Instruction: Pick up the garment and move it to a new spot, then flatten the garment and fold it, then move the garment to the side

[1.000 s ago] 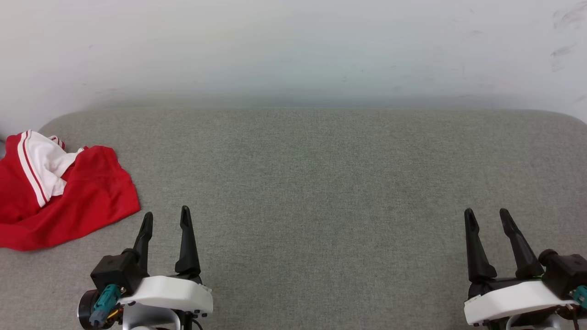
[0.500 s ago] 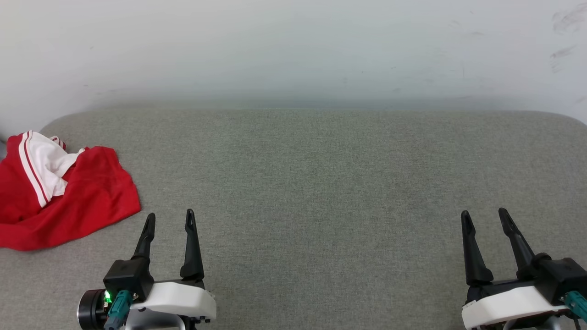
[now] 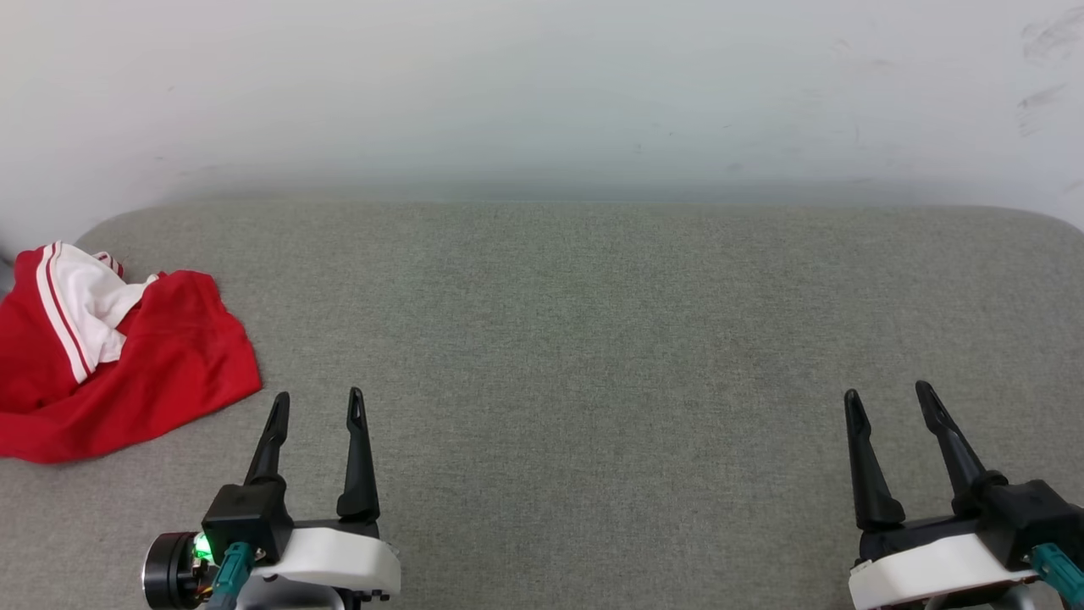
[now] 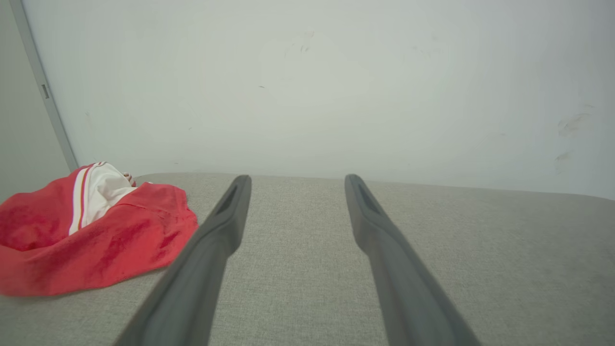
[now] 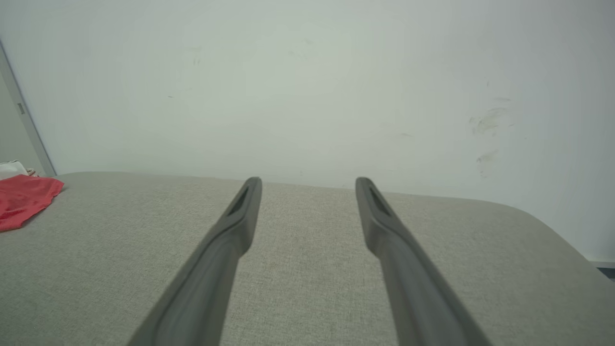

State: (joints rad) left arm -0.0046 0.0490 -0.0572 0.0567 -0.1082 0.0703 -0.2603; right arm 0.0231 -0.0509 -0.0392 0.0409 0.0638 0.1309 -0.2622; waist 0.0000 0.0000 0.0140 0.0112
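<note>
While one shirt (image 3: 127, 373) is left crumpled where it was at the cushion's (image 3: 593, 339) left edge, the left gripper (image 3: 319, 395) is shifted slightly rightward, the right gripper (image 3: 887, 390) leftward; both are spread wide, empty.

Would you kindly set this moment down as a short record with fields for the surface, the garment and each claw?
surface: grey fabric, with a white wall behind it
garment: red with a white striped sleeve, crumpled in a heap at the far left of the surface, not held
left claw: open, empty, apart from the garment but the nearer of the two
right claw: open, empty, at the lower right
task stage: pick-up not yet begun
</note>
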